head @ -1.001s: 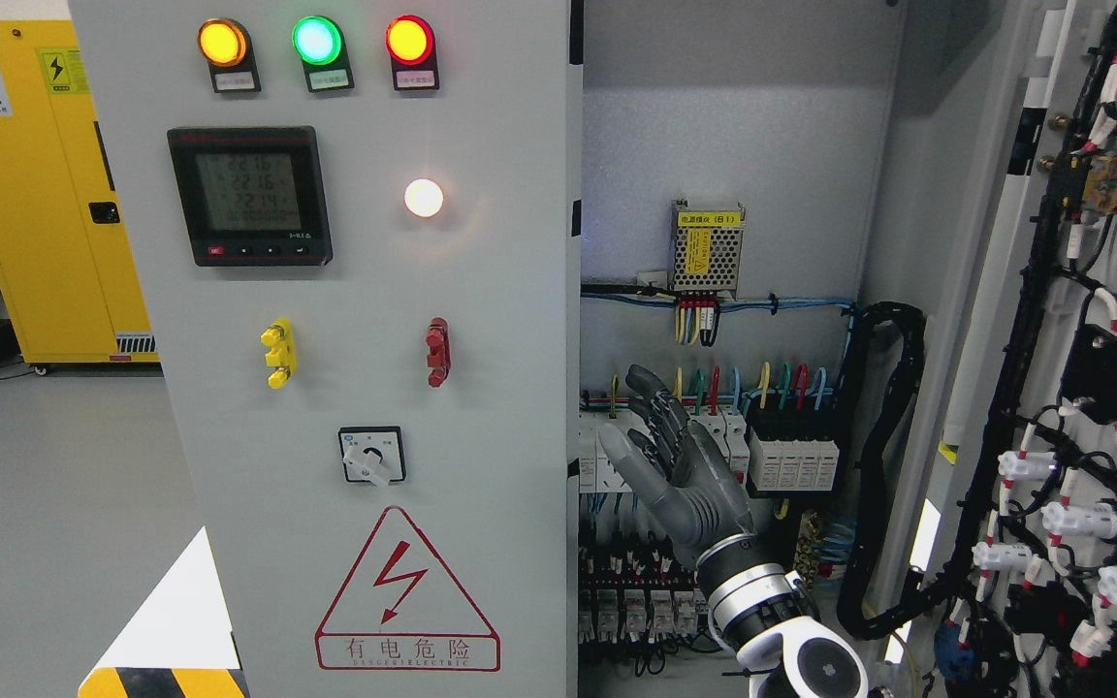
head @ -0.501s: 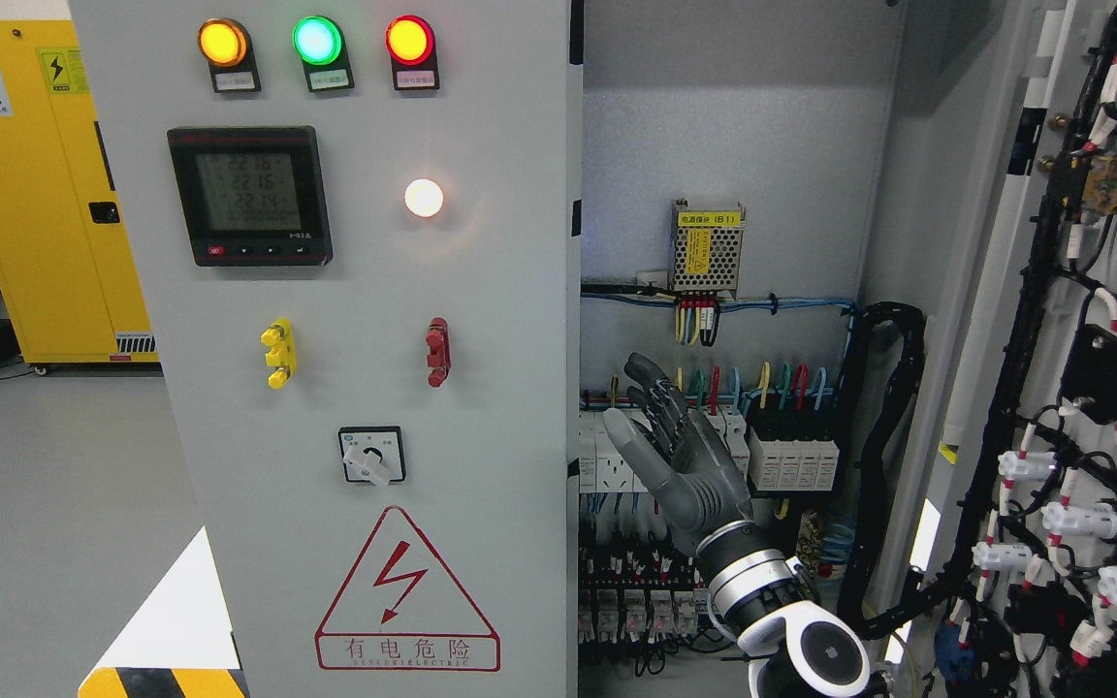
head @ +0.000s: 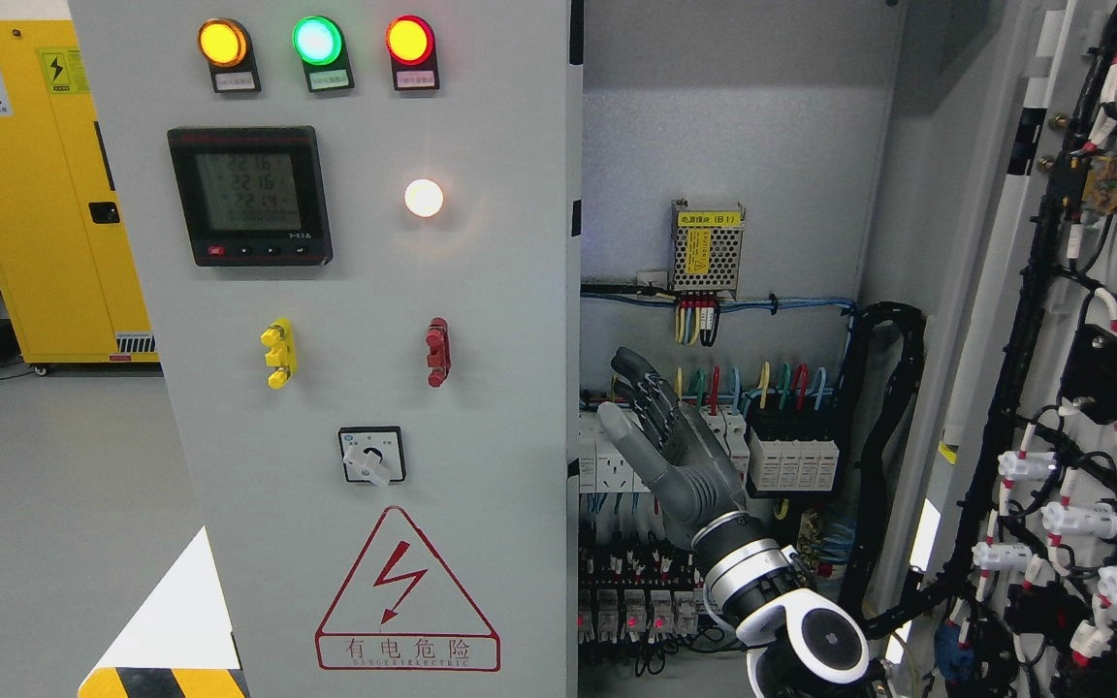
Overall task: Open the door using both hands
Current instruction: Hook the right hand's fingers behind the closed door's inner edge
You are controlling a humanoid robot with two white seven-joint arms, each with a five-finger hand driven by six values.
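Left cabinet door (head: 365, 388) is shut, flat grey sheet metal w/ four round pilot lamps, a digital meter (head: 249, 195) and a rotary switch (head: 372, 456). Its right edge runs straight down just left of the right hand (head: 660, 436). Right door (head: 1053, 388) is swung wide, wire looms on its inner face, so there's open room in the bay between. Hand is dark grey, jointed, fingers (head: 641, 388) stretched flat, holding nothing, raised in front of the breaker row (head: 791, 456); can't tell if it touches the door edge.
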